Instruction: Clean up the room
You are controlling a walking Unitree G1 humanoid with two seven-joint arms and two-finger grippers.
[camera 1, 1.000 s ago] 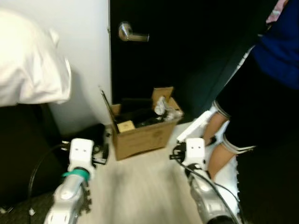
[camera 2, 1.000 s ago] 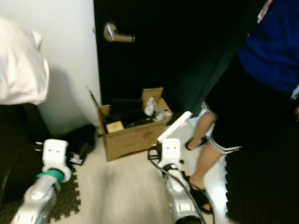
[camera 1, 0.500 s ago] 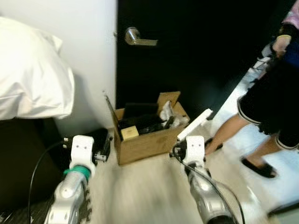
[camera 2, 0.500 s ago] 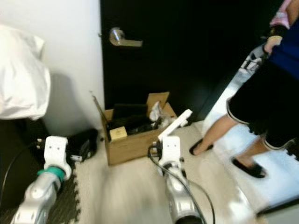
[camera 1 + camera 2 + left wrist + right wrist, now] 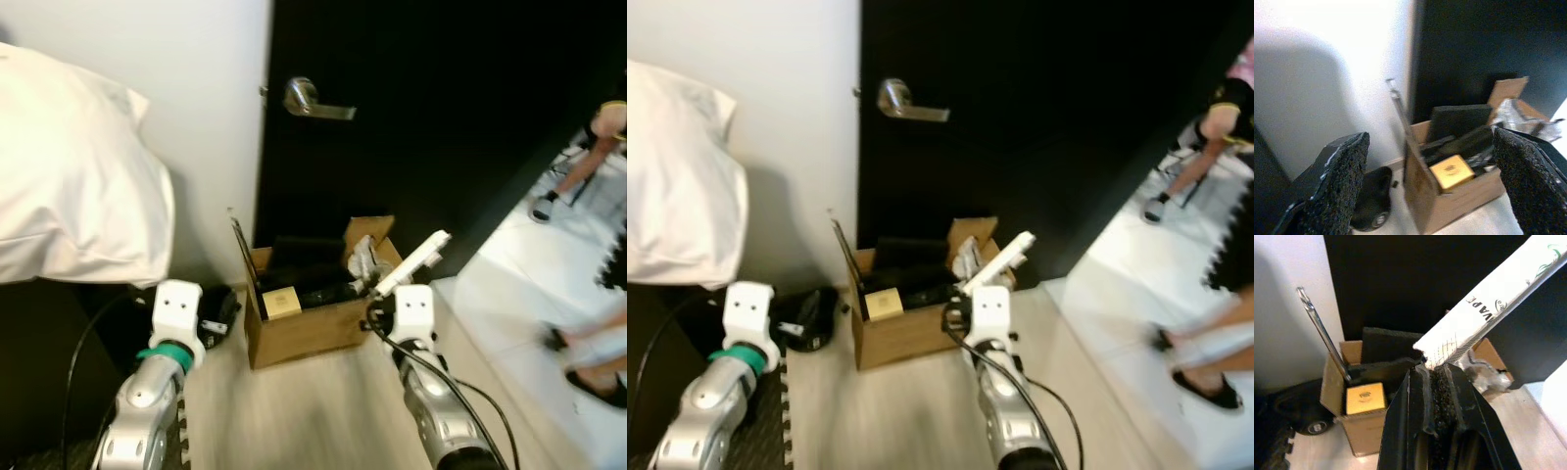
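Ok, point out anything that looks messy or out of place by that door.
The cardboard box on the floor against the dark door is overstuffed, flaps splayed, crumpled plastic poking out. A black object lies loose on the floor beside it.

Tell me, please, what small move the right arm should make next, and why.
Probably carry the white box forward over the cardboard box before releasing. The right gripper is shut on its end, and the open carton, already holding discarded items, stands just ahead on the floor.
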